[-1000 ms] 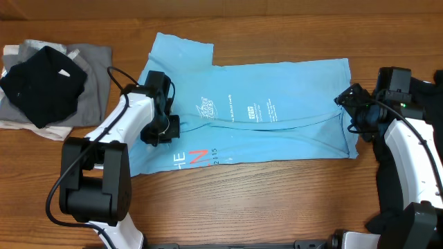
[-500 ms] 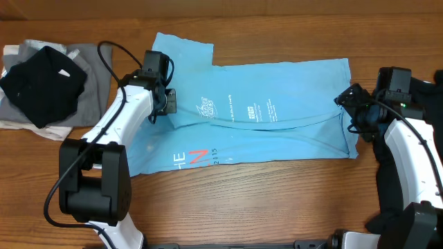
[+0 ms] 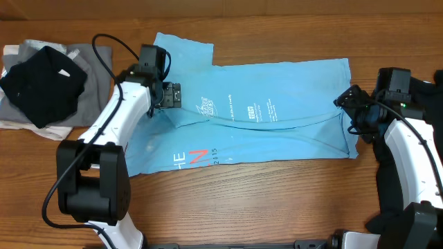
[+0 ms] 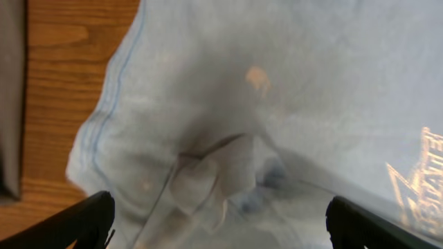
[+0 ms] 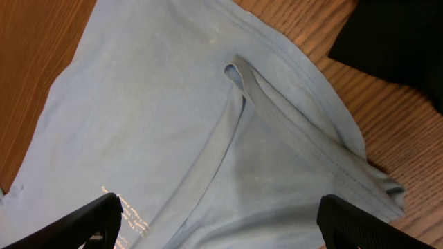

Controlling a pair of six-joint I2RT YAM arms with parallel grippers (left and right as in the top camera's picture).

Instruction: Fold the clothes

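1. Left gripper, jaws wide apart, is over a pucker at the light blue T-shirt's left end. Right gripper, equally wide, is at its right edge.
2. Print: white "E", red "N"; smaller lettering illegible.
3. The T-shirt lies creased on the wooden table.

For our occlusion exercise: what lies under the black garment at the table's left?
A grey garment, with a white edge beneath it. The black garment hides the rest.
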